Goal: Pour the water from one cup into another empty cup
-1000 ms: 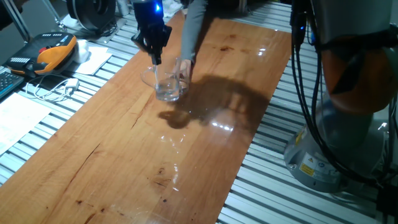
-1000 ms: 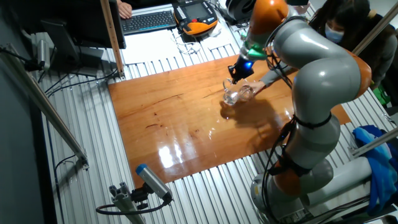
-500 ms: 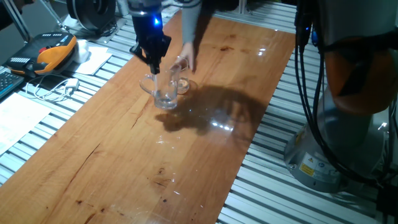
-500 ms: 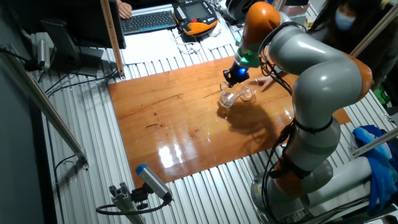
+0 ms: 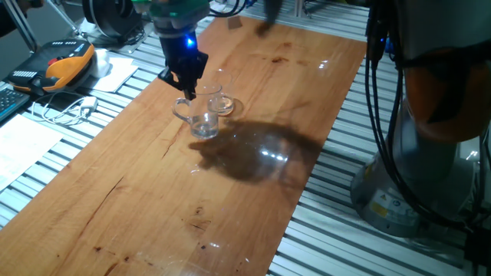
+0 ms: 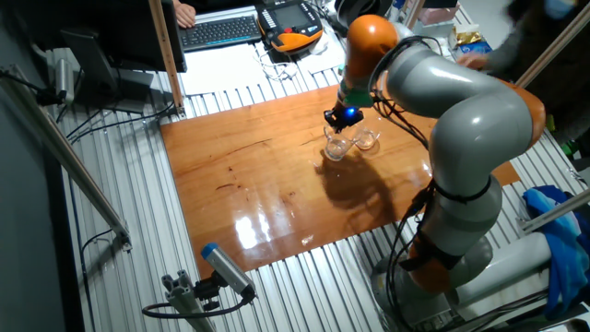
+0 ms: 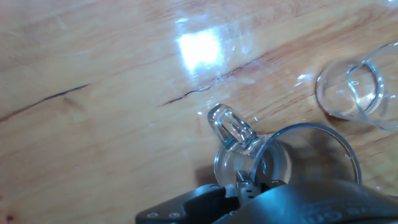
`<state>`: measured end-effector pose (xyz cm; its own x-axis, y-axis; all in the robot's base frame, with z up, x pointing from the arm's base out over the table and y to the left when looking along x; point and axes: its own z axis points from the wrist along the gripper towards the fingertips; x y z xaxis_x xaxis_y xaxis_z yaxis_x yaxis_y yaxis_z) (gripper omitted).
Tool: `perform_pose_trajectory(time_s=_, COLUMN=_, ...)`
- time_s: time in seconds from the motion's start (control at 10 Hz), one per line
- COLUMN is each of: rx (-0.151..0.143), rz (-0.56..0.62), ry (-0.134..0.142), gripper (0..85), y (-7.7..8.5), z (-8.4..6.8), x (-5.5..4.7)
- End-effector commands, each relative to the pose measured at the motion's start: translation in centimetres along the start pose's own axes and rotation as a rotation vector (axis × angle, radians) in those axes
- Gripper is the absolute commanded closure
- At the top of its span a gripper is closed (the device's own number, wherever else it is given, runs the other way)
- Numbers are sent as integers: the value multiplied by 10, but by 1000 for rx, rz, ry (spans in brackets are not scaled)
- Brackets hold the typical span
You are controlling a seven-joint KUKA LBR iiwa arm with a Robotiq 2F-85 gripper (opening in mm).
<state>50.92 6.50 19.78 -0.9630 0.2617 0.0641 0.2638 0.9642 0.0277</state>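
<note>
Glass mug [image 5: 202, 123] hangs above the wood in my gripper [image 5: 186, 86], tumbler [image 5: 221, 104] just beyond it; the jaws are nearly shut, gripping the mug.

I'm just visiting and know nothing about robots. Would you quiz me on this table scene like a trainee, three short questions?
1. True or false: the mug stands upright on the wooden table.
2. Which glass has a looped handle? A: the mug. B: the tumbler.
3. Fill in: the claw hangs directly above the ____.

Key: 1. False. 2. A; the handle shows clearly in the hand view, while the tumbler has none. 3. Mug; the claw is gripping it.
</note>
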Motion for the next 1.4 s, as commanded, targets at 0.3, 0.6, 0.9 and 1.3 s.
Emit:
perform_pose_trajectory(time_s=0.3, rx=45, rz=15, ry=-52, gripper=850, y=12, z=24, x=2)
perform_pose_trajectory(time_s=0.6, rx=127, rz=-11, ry=-92, gripper=850, y=17, z=33, x=2)
perform_pose_trajectory(time_s=0.9, rx=126, rz=6, ry=-98, gripper=850, y=20, z=45, x=4)
perform_pose_trajectory(time_s=1.3, rx=129, rz=19, ry=-127, gripper=850, y=27, z=61, x=7)
